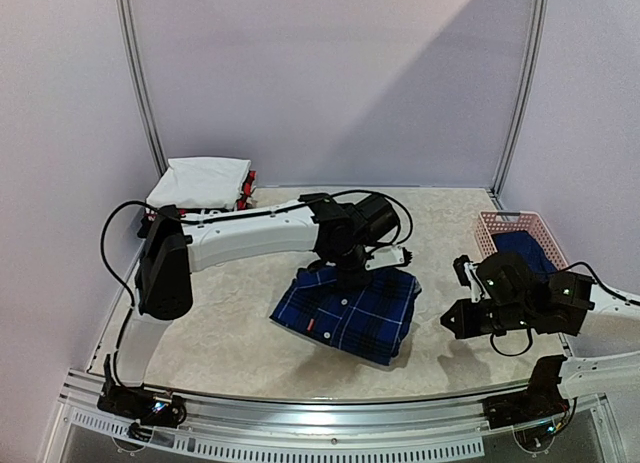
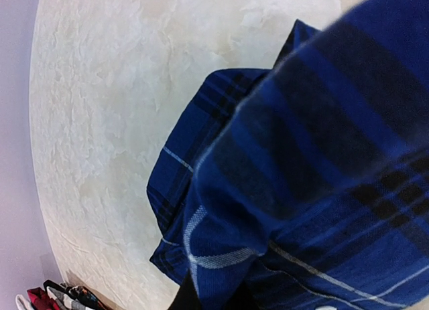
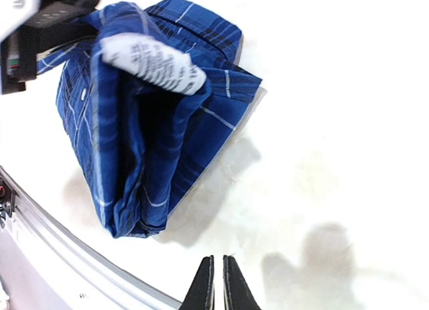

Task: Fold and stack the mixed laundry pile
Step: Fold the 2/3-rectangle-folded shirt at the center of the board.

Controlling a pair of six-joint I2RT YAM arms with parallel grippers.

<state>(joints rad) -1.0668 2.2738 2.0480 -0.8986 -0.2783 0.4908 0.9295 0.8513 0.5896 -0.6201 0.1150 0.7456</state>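
The dark-blue plaid shirt (image 1: 350,311) is held folded over the middle of the table. It also shows in the right wrist view (image 3: 154,122), with a white label on top. My left gripper (image 1: 352,271) holds up the shirt's far edge and is shut on a fold of it. In the left wrist view the plaid cloth (image 2: 301,176) fills about the right half of the frame and hides most of the fingers. My right gripper (image 3: 218,270) is shut and empty, hovering right of the shirt (image 1: 452,321). A navy garment (image 1: 527,249) lies in the pink basket.
The pink lattice basket (image 1: 497,221) stands at the right edge. White folded garments (image 1: 200,181) with black and red ones beneath sit at the back left. The metal rail (image 1: 330,398) runs along the near edge. Walls enclose the table.
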